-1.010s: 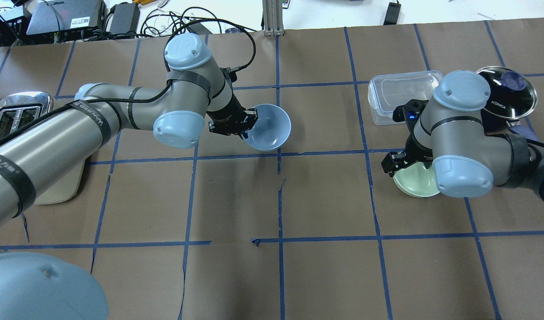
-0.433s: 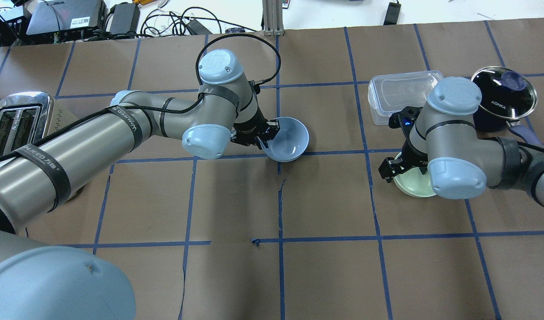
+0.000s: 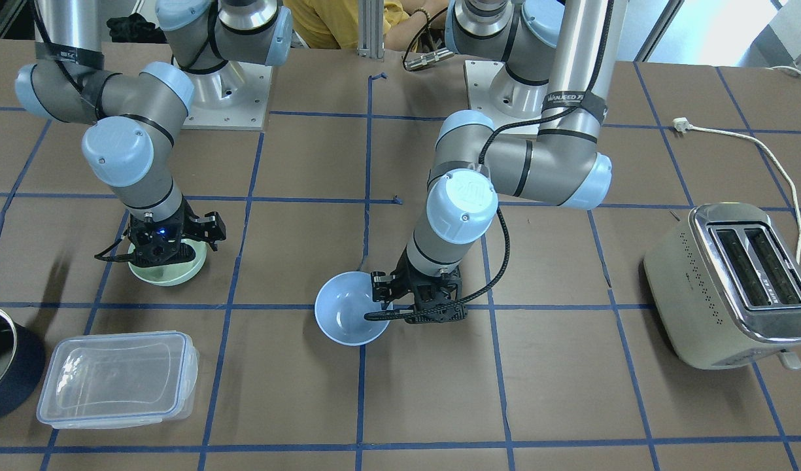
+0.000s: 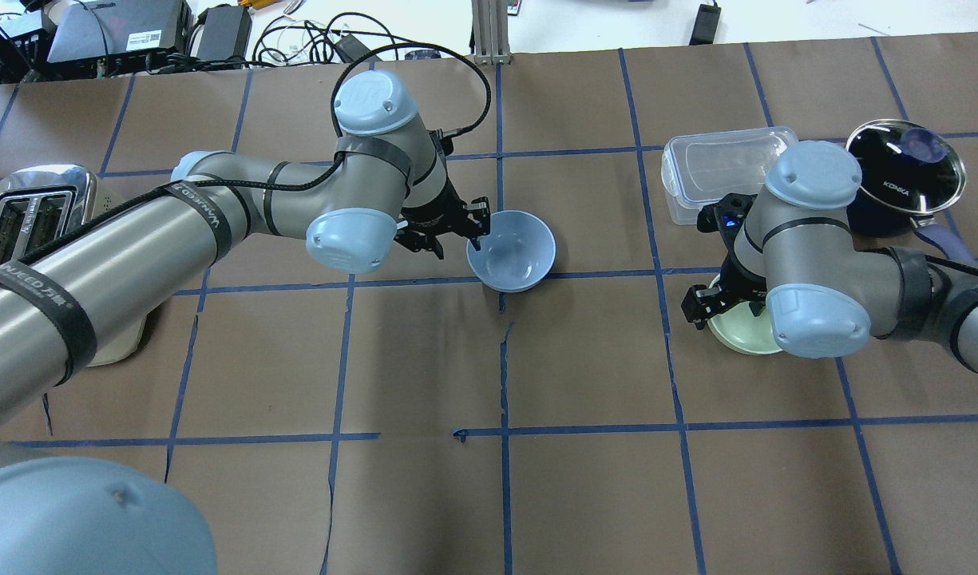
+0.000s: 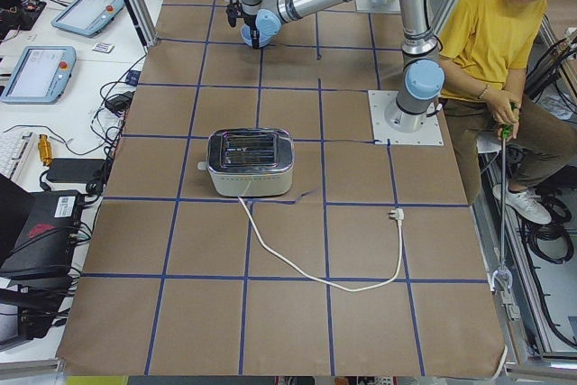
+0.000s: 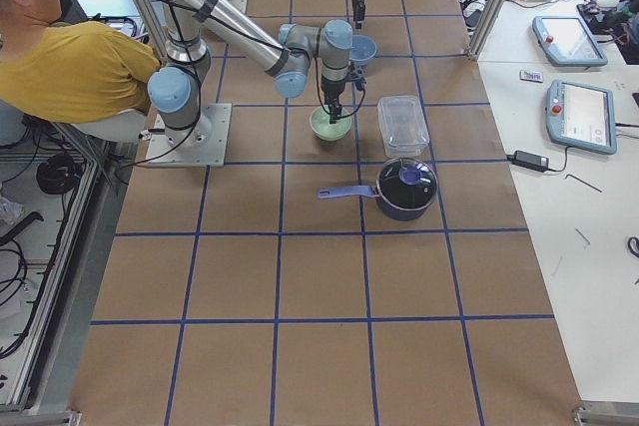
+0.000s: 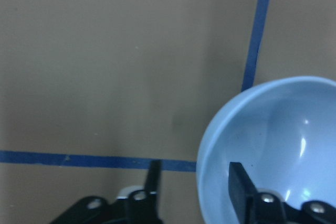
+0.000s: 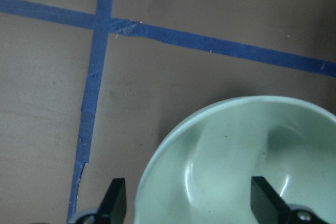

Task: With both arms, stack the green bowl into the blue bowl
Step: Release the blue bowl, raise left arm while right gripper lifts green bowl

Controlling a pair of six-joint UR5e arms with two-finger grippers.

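The blue bowl [image 4: 516,254] sits upright on the table near the centre line; it also shows in the front view [image 3: 344,317] and the left wrist view [image 7: 278,135]. My left gripper [image 4: 461,237] [image 7: 194,182] is open, with one finger inside the bowl's rim and one outside, neither pressing it. The green bowl [image 4: 740,334] [image 3: 171,273] [image 8: 231,150] sits on the table at the right, partly hidden under my right arm. My right gripper [image 3: 165,252] [image 8: 189,200] is open and straddles its rim, with one finger inside and one outside.
A clear plastic container [image 4: 724,172] and a dark navy pot with a glass lid [image 4: 904,172] stand just behind the green bowl. A toaster [image 4: 33,216] with a trailing cord is at the far left. An operator in yellow [image 5: 491,33] sits behind the robot.
My left arm carried the blue bowl to the right, toward the centre line. The bowl was tilted and now sits level. The left fingers now stand apart around its rim. The right arm shifted slightly over the green bowl.
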